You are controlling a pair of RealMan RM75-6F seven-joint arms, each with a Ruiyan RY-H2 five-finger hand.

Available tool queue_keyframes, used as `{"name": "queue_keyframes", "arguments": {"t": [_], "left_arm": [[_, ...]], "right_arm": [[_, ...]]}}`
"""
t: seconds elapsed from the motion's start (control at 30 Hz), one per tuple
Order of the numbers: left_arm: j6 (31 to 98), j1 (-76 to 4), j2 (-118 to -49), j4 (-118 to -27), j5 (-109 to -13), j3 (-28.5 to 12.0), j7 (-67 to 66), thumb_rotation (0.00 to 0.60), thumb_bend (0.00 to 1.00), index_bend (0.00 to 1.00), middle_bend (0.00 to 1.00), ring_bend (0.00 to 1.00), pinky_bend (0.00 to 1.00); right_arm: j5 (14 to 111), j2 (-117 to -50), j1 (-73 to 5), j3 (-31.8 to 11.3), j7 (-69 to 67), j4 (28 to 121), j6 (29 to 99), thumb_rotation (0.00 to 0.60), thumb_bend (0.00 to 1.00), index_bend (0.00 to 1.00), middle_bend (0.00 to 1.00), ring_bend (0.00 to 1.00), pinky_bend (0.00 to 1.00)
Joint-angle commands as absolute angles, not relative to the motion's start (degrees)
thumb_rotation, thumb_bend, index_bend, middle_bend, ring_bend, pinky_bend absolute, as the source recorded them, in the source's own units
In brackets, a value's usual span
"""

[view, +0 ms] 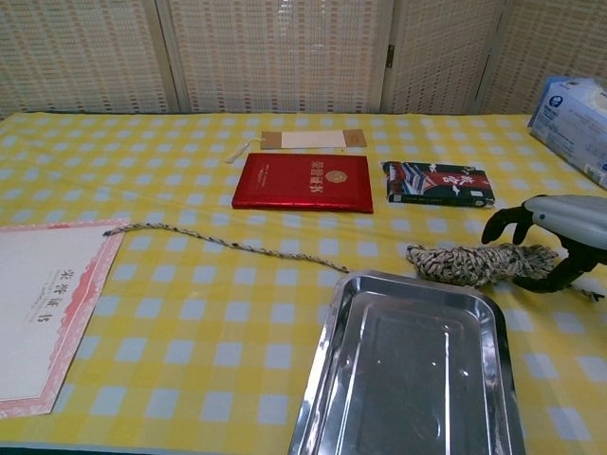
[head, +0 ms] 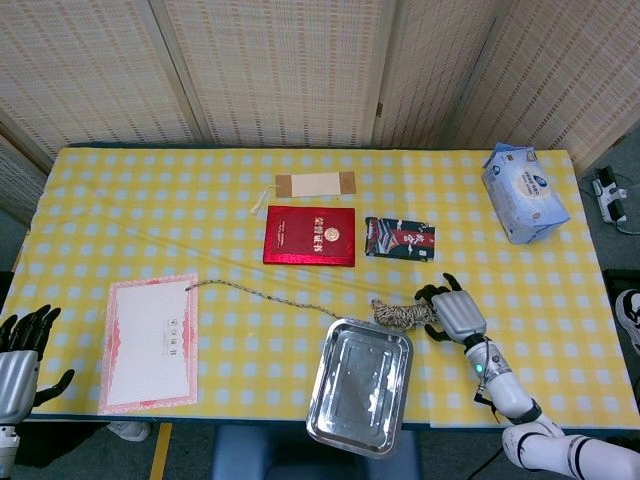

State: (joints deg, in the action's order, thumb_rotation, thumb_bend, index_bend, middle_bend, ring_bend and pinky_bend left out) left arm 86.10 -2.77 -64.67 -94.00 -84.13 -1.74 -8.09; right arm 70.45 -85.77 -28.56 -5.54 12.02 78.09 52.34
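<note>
The rope (head: 400, 315) is a speckled cord of white and dark strands, most of it wound into a short, thick bundle that lies on the counter (head: 130, 190) just behind the far rim of the metal tray (head: 360, 375). From the bundle's left end a single loose strand runs away to the left, rising slightly across the yellow checked cloth until its tip touches the upper right corner of the certificate (head: 150, 340), well left of the tray. The right robot hand (head: 452, 312) sits at the right end of the bundle, just right of the tray's far right corner; its dark fingers (view: 503, 223) curl over the end of the bundle from behind while its thumb reaches in from the near side, so it seems to be closing around the rope, though whether it truly grips it cannot be told. The left robot hand (head: 20, 350) hangs off the counter's near left edge, far left of the tray, with its fingers spread and nothing in them. Behind the tray lies a red booklet (head: 309, 236) with gold lettering, and just to its right a small dark packet (head: 400, 238). Farther back than the booklet is a tan bookmark (head: 315, 185). A blue tissue pack (head: 523, 192) rests far back and right of the tray.
</note>
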Motion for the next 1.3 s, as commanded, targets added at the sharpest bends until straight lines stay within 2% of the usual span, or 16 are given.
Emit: {"name": "queue_keyframes", "arguments": {"t": [0.03, 0.27, 0.4, 0.53, 0.77, 0.97, 1.13, 1.3], "left_arm": [[86.1, -2.8, -64.7, -94.0, -84.1, -1.7, -8.1, 0.6, 0.28, 0.11, 0.09, 0.12, 0.0], [86.0, -2.7, -64.7, -93.6, -84.0, -1.7, -7.9, 0.6, 0.28, 0.11, 0.09, 0.12, 0.0], [85.7, -3.1, -64.6, -93.6, -84.3, -1.9, -8.1, 0.6, 0.28, 0.11, 0.09, 0.12, 0.0], [85.7, -3.6, -64.3, -94.0, -84.8, -2.2, -8.6, 0.6, 0.28, 0.11, 0.09, 0.12, 0.0], [84.8, -4.8, -63.8, -94.8, -85.7, -2.5, -9.0, 0.6, 0.28, 0.11, 0.09, 0.12, 0.0], [82.3, -7.5, -62.8, -95.0, -86.1, -3.6, -8.8, 0.6, 0.28, 0.12, 0.09, 0.12, 0.0], [79.4, -11.2, -63.0, -94.3, -87.4, -5.2, -7.7, 0.6, 0.28, 0.18, 0.14, 0.17, 0.01], [74.1, -16.3, -63.9, -93.4, -87.4, -6.9, -6.9, 0.6, 0.29, 0.27, 0.22, 0.24, 0.09]], "right_arm": [[70.4, -86.0, -28.8, -5.5, 12.1, 78.0, 52.3, 0.6, 0.39, 0.34, 0.29, 0.32, 0.08], [70.4, -87.0, -29.2, -5.3, 12.7, 77.5, 52.7, 0.6, 0.42, 0.41, 0.35, 0.38, 0.19], [70.7, -87.9, -29.3, -5.3, 12.9, 76.5, 53.5, 0.6, 0.46, 0.49, 0.41, 0.46, 0.31], [71.2, -88.3, -29.2, -5.5, 12.4, 75.9, 54.5, 0.6, 0.5, 0.55, 0.47, 0.53, 0.39], [72.3, -88.6, -29.0, -5.6, 11.1, 75.3, 56.1, 0.6, 0.52, 0.6, 0.56, 0.62, 0.41], [73.9, -86.7, -29.3, -6.6, 9.2, 76.9, 57.5, 0.6, 0.52, 0.6, 0.57, 0.62, 0.41], [74.3, -84.5, -30.0, -7.7, 11.2, 80.1, 58.5, 0.6, 0.52, 0.6, 0.57, 0.62, 0.41], [73.2, -82.8, -30.9, -9.2, 14.1, 83.7, 59.1, 0.6, 0.52, 0.61, 0.57, 0.62, 0.41]]}}
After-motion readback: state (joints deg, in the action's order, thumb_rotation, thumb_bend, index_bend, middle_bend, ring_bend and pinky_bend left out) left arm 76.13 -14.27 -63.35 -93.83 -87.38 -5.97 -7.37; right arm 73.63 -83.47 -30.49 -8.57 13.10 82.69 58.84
